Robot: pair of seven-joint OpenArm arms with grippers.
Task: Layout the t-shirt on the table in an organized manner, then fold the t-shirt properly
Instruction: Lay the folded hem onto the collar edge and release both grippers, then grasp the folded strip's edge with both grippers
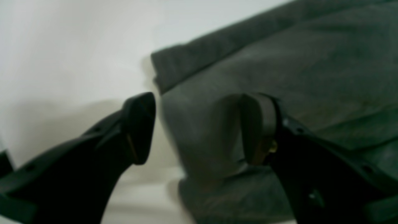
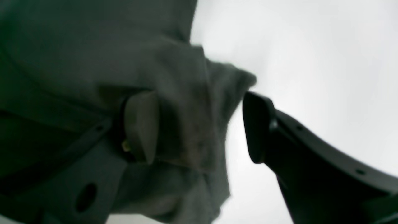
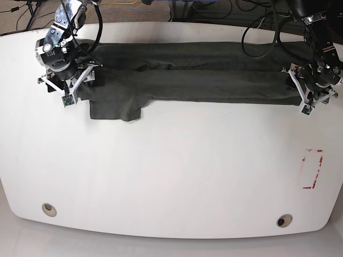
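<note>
Base view shows the shirt (image 3: 193,75) stretched in a long folded band across the table's (image 3: 171,176) far side. Cloth could snag on a rising fingertip and pull the fold loose. Both the left claw (image 1: 199,127) and right claw (image 2: 202,127) gape, each well above the cloth, neither pinching it.

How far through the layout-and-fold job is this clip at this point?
Done: the t-shirt lies stretched in a long band across the far side of the table, one long edge apparently folded over, a sleeve sticking out below. In hand: the left end effector and right end effector stand open at its ends. Left: tucking the sleeve, folding crosswise.
</note>
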